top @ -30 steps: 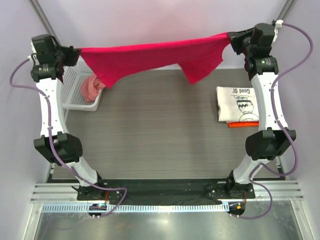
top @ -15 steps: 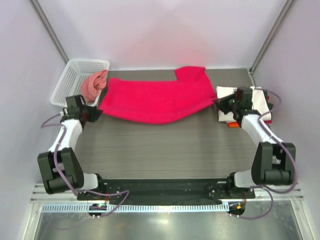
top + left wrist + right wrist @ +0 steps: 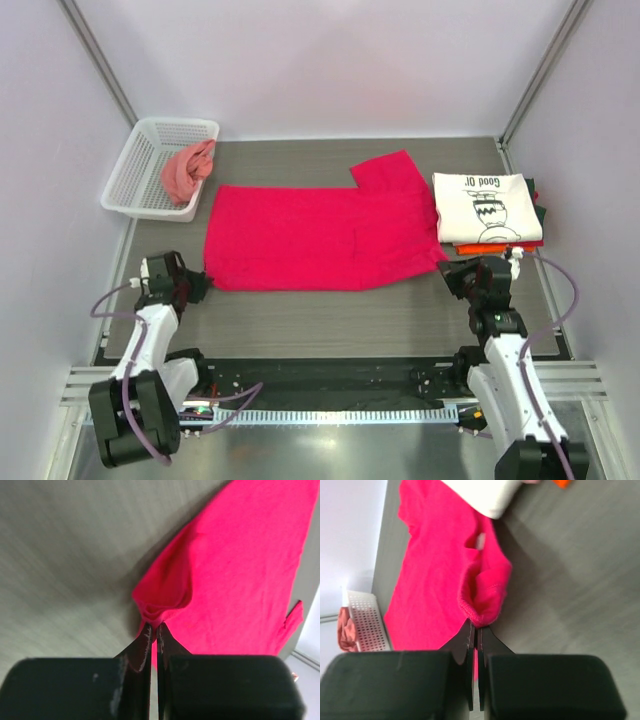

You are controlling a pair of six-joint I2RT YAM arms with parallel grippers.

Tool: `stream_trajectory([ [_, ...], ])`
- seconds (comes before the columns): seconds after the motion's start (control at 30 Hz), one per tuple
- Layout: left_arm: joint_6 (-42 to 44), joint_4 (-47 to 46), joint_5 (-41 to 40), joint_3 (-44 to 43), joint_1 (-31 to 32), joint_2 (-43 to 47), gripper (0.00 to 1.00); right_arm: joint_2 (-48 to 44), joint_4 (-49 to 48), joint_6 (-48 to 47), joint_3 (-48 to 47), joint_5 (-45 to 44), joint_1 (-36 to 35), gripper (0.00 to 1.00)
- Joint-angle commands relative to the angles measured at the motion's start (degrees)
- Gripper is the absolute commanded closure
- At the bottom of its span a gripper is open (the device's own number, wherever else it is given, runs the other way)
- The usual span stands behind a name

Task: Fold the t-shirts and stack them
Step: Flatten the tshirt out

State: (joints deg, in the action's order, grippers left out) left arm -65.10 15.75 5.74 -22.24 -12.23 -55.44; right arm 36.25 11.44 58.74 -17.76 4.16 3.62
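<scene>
A white basket sits at the far-left corner of the worktop, holding one crumpled salmon-pink cloth heaped against its right-hand wall. The right wrist view catches the same basket and cloth at its left edge.

The crimson t-shirt lies spread flat across the middle of the worktop, one sleeve jutting toward the far edge. Its far-left corner lies just beside the basket. Its right side runs up against a folded stack: a white printed t-shirt on top, an orange one peeking out underneath, and a dark one showing along the right.

The left claw is clenched on the shirt's near-left corner. In its wrist view the tips pinch a small bunch of red cloth, lifted slightly off the surface. The right claw is likewise clamped on the near-right corner, where a fold of the hem is gathered at the tips.

The near hem runs almost straight between the two claws. A band of grey worktop shows between that hem and the arm bases, and a narrower one shows behind the shirt along the back wall.
</scene>
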Motion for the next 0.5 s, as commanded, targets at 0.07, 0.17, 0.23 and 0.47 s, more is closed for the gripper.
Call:
stream_trajectory([
  [0.07, 1.82, 8.76, -5.20, 3.07, -0.25, 9.90, 1.00, -14.52, 12.89, 1.29, 4.57, -6.97, 0.25, 0.92],
  [0.17, 1.12, 13.51, -10.12, 4.13, -0.25, 16.14, 1.00, -19.72, 17.64, 1.90, 7.12, -7.24, 0.16, 0.91],
  [0.23, 0.85, 17.64, -13.89, 4.05, -0.16, 20.44, 1.00, -20.95, 18.96, 2.17, 9.40, -6.45, 0.16, 0.93],
  [0.47, 0.06, 22.92, -16.20, 4.05, -0.16, 28.19, 0.33, -20.78, 24.33, 0.33, 6.43, -10.13, 0.16, 0.33],
])
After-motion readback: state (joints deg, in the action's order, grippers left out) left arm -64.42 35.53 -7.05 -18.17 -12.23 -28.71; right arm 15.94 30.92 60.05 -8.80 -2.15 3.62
